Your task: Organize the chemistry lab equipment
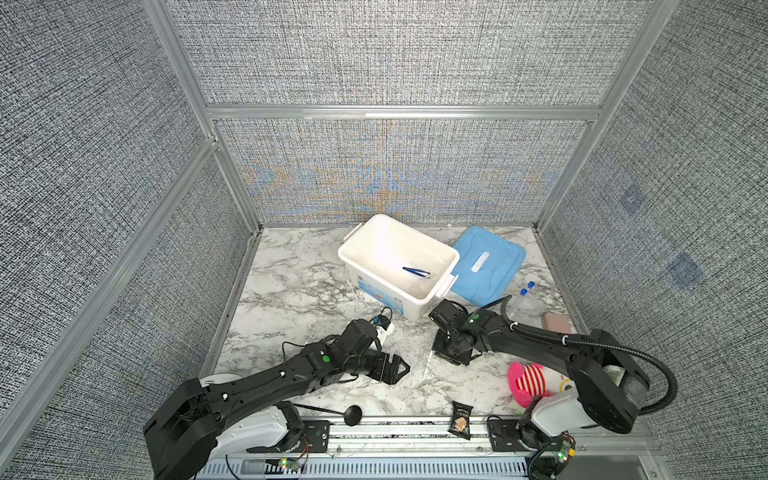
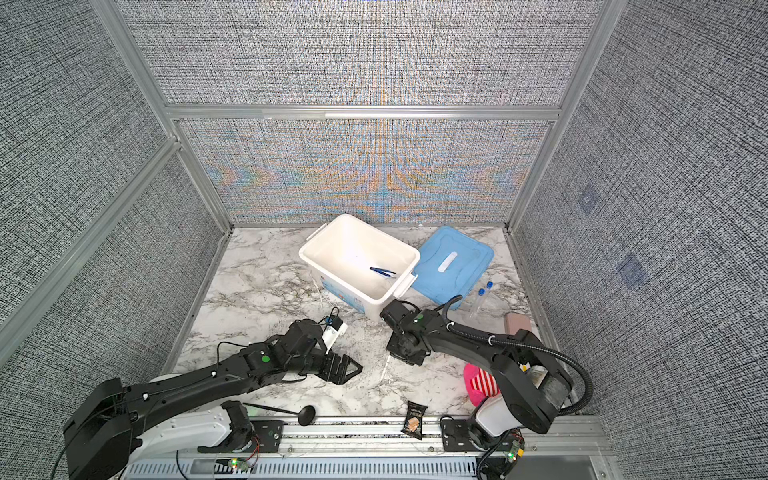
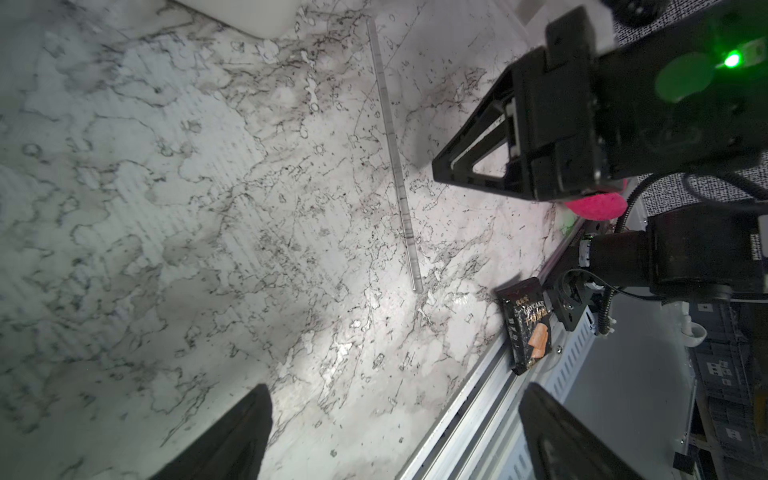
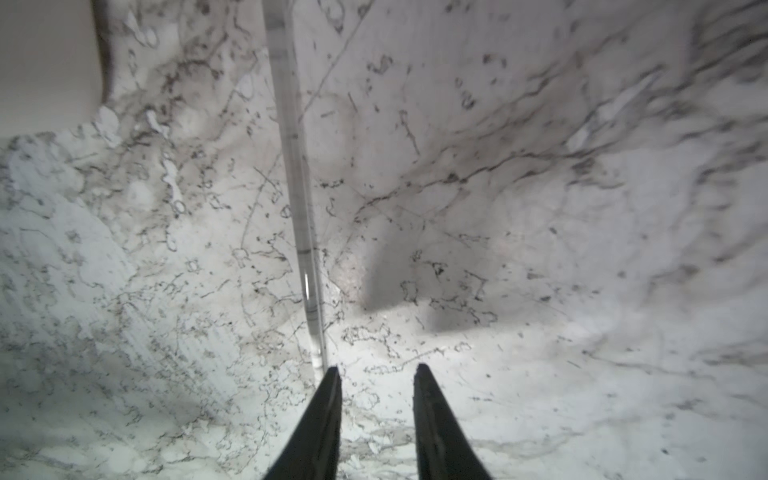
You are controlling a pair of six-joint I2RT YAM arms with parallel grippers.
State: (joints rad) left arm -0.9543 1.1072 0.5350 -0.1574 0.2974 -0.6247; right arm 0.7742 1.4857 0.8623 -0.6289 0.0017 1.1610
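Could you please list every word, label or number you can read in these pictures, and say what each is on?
"DAYCAKE", as best it reads, in gold on the black snack packet; its other print is blurred.
Blue label on the white storage bin: too small to read.
Thin graduated stick: tick marks only, no legible numbers.

The thin clear graduated stick (image 4: pixel 297 187) lies flat on the marble. Its near end sits just at one fingertip of the right gripper (image 4: pixel 376 370), outside the gap between the jaws, and its length runs straight away from them. Dark blue tweezers (image 1: pixel 416 271) lie inside the white bin (image 1: pixel 386 245), beyond those jaws. Two clear blue-capped tubes (image 1: pixel 524 293) lie side by side, well apart from them.
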